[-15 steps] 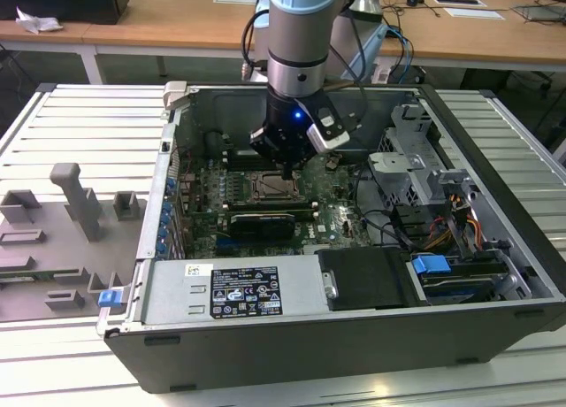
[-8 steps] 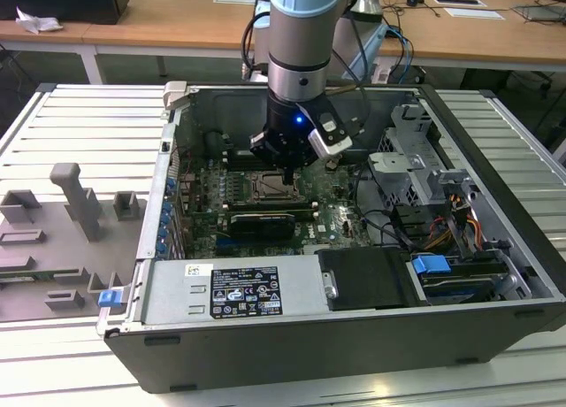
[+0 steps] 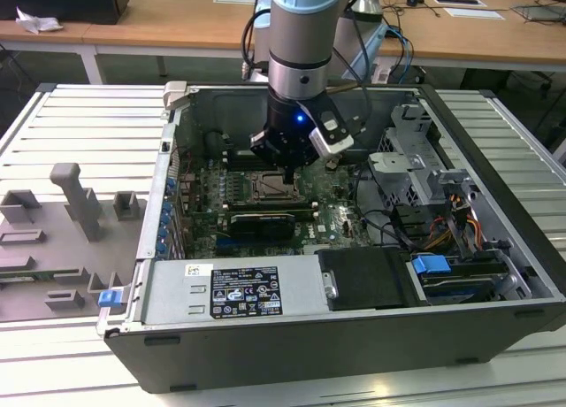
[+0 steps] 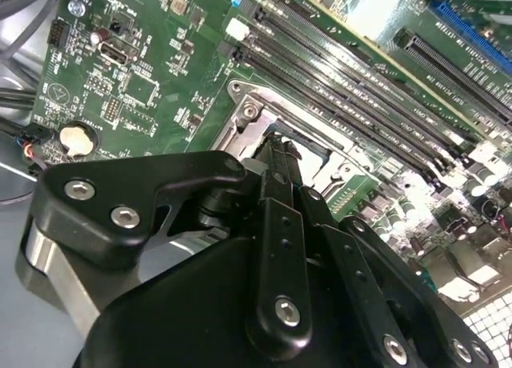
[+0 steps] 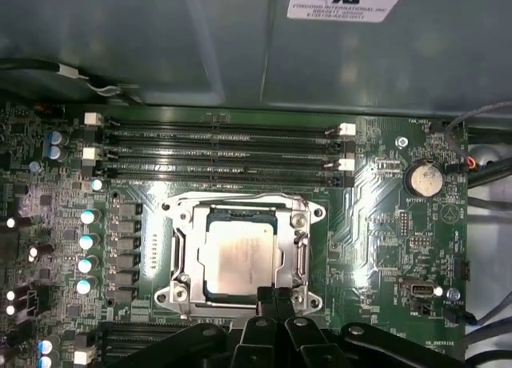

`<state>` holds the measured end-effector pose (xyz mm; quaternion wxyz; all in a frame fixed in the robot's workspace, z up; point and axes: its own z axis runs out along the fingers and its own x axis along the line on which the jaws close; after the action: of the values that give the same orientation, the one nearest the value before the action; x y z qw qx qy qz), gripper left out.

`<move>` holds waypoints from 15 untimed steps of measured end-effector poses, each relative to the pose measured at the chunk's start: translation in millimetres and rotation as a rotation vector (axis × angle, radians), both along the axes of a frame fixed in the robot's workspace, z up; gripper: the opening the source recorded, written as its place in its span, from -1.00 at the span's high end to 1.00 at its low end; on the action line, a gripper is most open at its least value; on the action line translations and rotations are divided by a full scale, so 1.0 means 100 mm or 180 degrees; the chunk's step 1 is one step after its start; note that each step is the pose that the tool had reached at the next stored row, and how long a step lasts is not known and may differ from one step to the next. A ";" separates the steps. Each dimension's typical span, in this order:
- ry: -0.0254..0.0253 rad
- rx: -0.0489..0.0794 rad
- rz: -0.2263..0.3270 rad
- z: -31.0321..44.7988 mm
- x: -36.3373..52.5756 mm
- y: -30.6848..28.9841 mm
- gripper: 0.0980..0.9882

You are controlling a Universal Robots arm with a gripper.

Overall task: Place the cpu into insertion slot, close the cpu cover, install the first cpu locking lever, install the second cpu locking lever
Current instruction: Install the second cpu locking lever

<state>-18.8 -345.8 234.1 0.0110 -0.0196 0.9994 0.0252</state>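
The end effector (image 5: 274, 298) is clenched, fingers pressed together and grasping nothing, its tip at the near edge of the socket in the first wrist view. Directly ahead of the tip lies the cpu (image 5: 237, 256), flat in the socket. The cpu cover (image 5: 240, 210) frames it, apparently down. Beyond it run the memory slots (image 5: 224, 148).
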 end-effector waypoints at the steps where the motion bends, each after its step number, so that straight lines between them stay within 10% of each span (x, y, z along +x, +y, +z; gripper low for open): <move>1: 0.0000 0.0000 0.0000 0.000 0.000 -0.013 0.98; 15: 0.0000 0.0000 0.0000 0.000 0.000 -0.223 0.98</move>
<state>-18.8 -368.1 234.1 0.0111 -0.0196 0.9994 0.0251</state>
